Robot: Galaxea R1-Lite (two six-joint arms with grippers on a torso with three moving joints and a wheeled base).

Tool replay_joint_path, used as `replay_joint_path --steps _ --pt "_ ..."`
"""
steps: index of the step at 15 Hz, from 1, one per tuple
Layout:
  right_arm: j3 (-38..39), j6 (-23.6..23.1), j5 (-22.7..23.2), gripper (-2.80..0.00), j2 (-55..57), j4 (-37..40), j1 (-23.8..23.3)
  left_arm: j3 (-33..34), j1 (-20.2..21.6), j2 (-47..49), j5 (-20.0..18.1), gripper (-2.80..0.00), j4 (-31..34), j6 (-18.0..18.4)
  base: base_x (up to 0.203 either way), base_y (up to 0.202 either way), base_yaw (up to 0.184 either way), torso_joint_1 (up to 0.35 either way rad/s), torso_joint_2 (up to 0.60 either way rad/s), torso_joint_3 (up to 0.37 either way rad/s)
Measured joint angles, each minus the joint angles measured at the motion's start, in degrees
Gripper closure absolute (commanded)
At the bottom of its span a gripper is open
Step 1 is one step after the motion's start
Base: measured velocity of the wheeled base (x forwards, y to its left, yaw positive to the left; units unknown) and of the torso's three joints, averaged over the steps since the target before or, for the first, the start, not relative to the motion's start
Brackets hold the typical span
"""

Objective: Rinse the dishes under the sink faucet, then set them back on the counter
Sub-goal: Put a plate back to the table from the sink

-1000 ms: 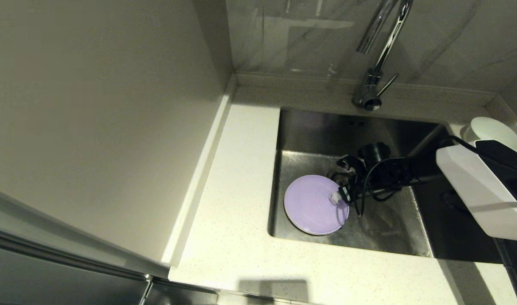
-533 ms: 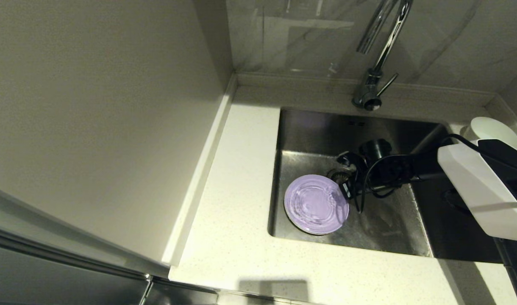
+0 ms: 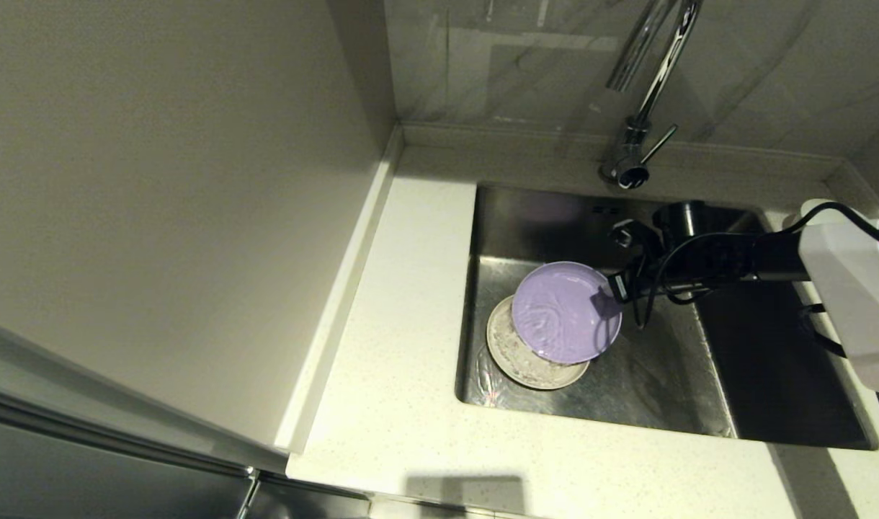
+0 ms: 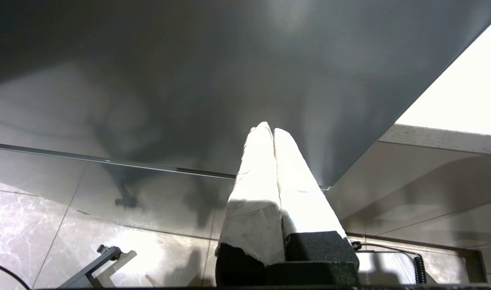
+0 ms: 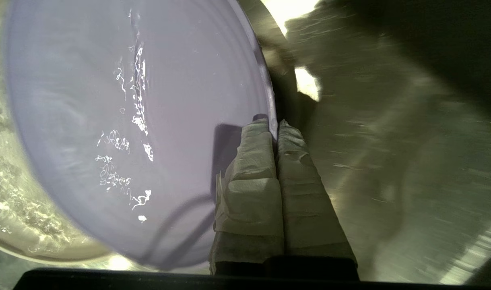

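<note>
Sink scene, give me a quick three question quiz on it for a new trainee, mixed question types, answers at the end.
1. True or false: the right gripper is shut on the rim of the lavender plate.
2. Multiple choice: what lies under the lifted lavender plate in the sink? A) a cream plate B) a sponge C) a glass
3. Short answer: where is the left gripper, and is it open or shut?

Key
1. True; the fingers pinch the plate's edge.
2. A; the cream plate sits wet on the basin floor.
3. Parked away from the sink below the counter, shut and empty.
</note>
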Motion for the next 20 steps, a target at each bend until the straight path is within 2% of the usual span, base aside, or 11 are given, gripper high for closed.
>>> replay_joint_path --steps 5,9,11,15,20 --pt "1.2 0.4 0.4 0.00 -6.1 0.0 -5.2 0.0 0.0 0.0 0.0 0.00 0.0 0.0 0.000 0.000 0.000 0.000 0.00 0.000" --pt "8.7 0.5 1.4 0.00 -13.5 -0.9 -8.4 0.0 0.0 0.0 0.0 0.00 0.0 0.0 0.000 0.000 0.000 0.000 0.00 0.000" --pt "15.3 0.5 2.3 0.00 -17.5 -4.9 -10.2 0.0 0.0 0.0 0.0 0.00 0.0 0.0 0.000 0.000 0.000 0.000 0.00 0.000" --pt "27.7 0.6 3.0 0.00 -26.0 -17.6 -13.7 0.0 0.0 0.0 0.0 0.00 0.0 0.0 0.000 0.000 0.000 0.000 0.00 0.000" --pt "34.8 0.6 3.0 0.00 -34.7 -27.4 -17.8 0.0 0.0 0.0 0.0 0.00 0.0 0.0 0.000 0.000 0.000 0.000 0.00 0.000"
